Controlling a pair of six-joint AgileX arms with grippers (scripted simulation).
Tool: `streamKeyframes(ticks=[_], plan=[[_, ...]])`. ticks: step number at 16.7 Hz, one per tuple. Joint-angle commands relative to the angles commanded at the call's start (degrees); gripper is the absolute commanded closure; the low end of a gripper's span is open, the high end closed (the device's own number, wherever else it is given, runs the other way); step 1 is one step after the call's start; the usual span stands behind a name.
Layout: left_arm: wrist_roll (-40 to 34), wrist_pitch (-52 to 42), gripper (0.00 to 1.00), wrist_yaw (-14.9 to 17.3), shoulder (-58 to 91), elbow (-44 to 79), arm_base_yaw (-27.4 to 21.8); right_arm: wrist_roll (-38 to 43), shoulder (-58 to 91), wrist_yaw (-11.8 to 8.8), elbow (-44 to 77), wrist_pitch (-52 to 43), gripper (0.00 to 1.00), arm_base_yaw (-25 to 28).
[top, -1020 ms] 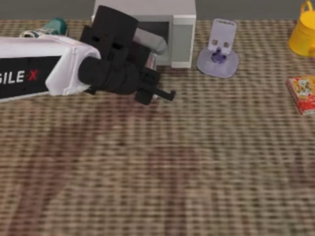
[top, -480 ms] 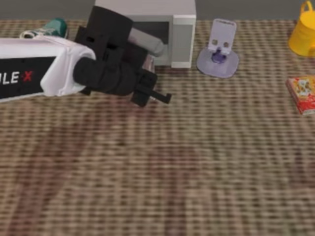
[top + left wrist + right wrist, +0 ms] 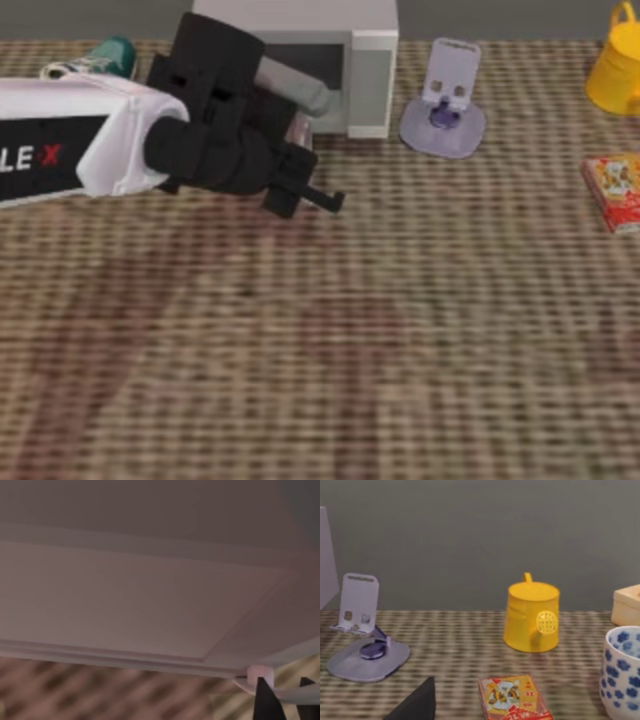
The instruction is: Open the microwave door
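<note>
Sneaker (image 3: 105,55), phone stand (image 3: 445,100), watering can (image 3: 531,618)

Left arm (image 3: 60,150) casing: partial lettering "LE X"; nothing else legible

Top cam looks down at a slant on the woven table (image 3: 400,330), far enough to take in the left arm (image 3: 70,140) reaching to the microwave (image 3: 330,60) at the far edge, with the phone stand (image 3: 445,105), card box (image 3: 615,190) and yellow can (image 3: 615,65) off to its right. Left wrist cam sits very close under the microwave door (image 3: 140,600), looking along its own fingertips (image 3: 265,700), so the panel fills nearly the whole frame with only a strip of table below. Right wrist cam sits low and level, facing the back wall from well off, and shares the phone stand (image 3: 362,635), yellow can (image 3: 532,617) and card box (image 3: 512,697) with the top view.
</note>
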Motion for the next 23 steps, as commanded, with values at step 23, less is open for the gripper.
streamKeyframes(ticks=[23], plan=[[1.5,-0.2,1.00,1.6,-0.5,-0.7,0.5,0.0,0.0,0.0,0.0,0.0,0.00,0.0]])
